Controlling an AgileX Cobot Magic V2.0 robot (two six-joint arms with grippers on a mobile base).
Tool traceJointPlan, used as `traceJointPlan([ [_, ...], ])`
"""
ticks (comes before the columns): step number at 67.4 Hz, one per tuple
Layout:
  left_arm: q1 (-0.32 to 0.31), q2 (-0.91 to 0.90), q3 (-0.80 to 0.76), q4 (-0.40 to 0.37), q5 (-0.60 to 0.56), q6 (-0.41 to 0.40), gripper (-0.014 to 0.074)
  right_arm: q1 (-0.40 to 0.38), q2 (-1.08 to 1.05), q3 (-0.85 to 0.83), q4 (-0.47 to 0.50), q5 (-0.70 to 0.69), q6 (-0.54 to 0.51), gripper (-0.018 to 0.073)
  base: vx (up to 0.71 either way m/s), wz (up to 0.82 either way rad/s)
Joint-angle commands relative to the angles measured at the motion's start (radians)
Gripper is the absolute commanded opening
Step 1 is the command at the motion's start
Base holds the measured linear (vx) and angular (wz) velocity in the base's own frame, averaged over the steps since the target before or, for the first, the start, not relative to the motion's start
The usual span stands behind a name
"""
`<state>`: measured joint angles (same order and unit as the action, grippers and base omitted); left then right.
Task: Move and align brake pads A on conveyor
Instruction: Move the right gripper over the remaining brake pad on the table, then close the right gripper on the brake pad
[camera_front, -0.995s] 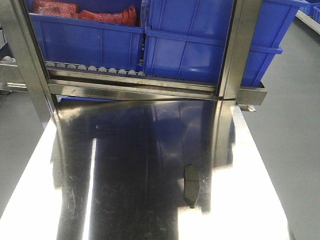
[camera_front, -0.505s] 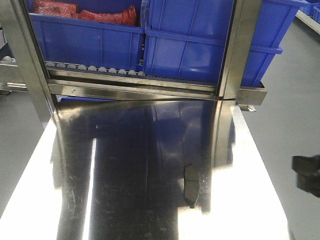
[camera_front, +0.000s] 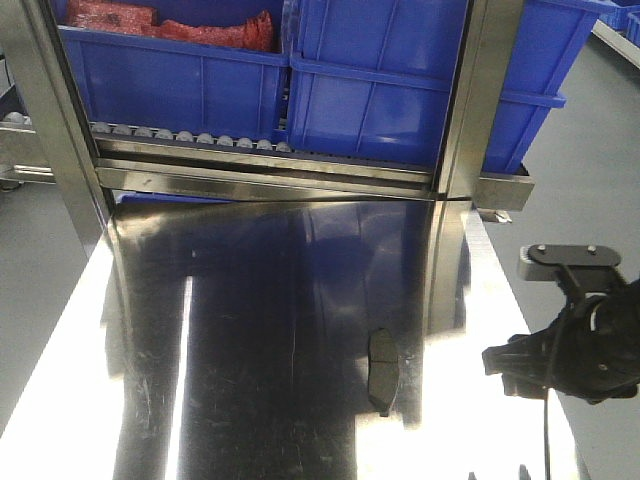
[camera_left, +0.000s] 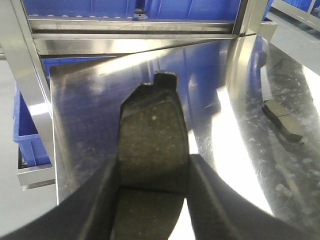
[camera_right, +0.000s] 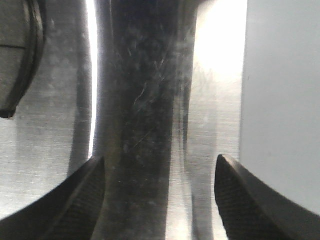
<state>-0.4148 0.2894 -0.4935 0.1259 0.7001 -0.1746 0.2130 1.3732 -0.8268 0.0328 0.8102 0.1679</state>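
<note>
Change since half a second ago: right arm (camera_front: 575, 345) further in from the right edge of the front view, now above the right rim of the steel table (camera_front: 250, 330). One second ago, not in that view at all. Loose brake pad (camera_front: 382, 372) in the same spot throughout.

Far left: blue bin (camera_front: 170, 75) with red parts (camera_front: 200, 25) inside, seated on the roller rack (camera_front: 190, 135). Second blue bin (camera_front: 400, 90) just beside it on the right.

Left gripper (camera_left: 152, 200): clamped on the held brake pad (camera_left: 152, 140), one finger pressed on each long edge. Pad dark and grainy, notched tab pointing to the far side, raised above the table.

Right of centre, near side: loose brake pad lying flat on the table, long axis running near to far, groove across the middle. Seen at the right in the left wrist view (camera_left: 282, 120) and cut off at the upper left corner of the right wrist view (camera_right: 15, 55).

Right gripper (camera_right: 160, 200): fingers (camera_right: 75, 200) spread well apart, nothing between them. Positioned over the table's right margin, to the right of the loose pad and not touching it. Grey floor (camera_right: 280, 75) beyond the table edge.
</note>
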Motion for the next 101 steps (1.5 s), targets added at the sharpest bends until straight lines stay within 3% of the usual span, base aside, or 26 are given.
traceJointPlan([
  [1, -0.002, 0.011, -0.029, 0.003, -0.100, 0.000, -0.0006, -0.001, 0.012, -0.041, 0.042, -0.050, -0.009, 0.0449, 0.00, 0.00],
  [10, -0.002, 0.011, -0.029, 0.003, -0.100, 0.000, -0.0006, 0.005, 0.068, -0.114, 0.087, -0.007, -0.011, 0.0449, 0.00, 0.00],
  [20, -0.002, 0.011, -0.029, 0.003, -0.100, 0.000, -0.0006, 0.090, 0.142, -0.227, 0.073, 0.047, -0.001, 0.0449, 0.00, 0.00],
  [31, -0.002, 0.011, -0.029, 0.003, -0.100, 0.000, -0.0006, 0.206, 0.243, -0.350, 0.025, 0.051, 0.140, 0.0449, 0.00, 0.00],
  [45, -0.002, 0.011, -0.029, 0.003, -0.100, 0.000, -0.0006, 0.270, 0.375, -0.492, 0.013, 0.118, 0.234, 0.0449, 0.00, 0.00],
  [69, -0.002, 0.011, -0.029, 0.003, -0.100, 0.000, -0.0006, 0.277, 0.519, -0.648, -0.014, 0.228, 0.291, 0.0467, 0.00, 0.00],
  [101, -0.002, 0.011, -0.029, 0.003, -0.100, 0.000, -0.0006, 0.275, 0.597, -0.660, -0.033, 0.217, 0.300, 0.0476, 0.00, 0.00],
])
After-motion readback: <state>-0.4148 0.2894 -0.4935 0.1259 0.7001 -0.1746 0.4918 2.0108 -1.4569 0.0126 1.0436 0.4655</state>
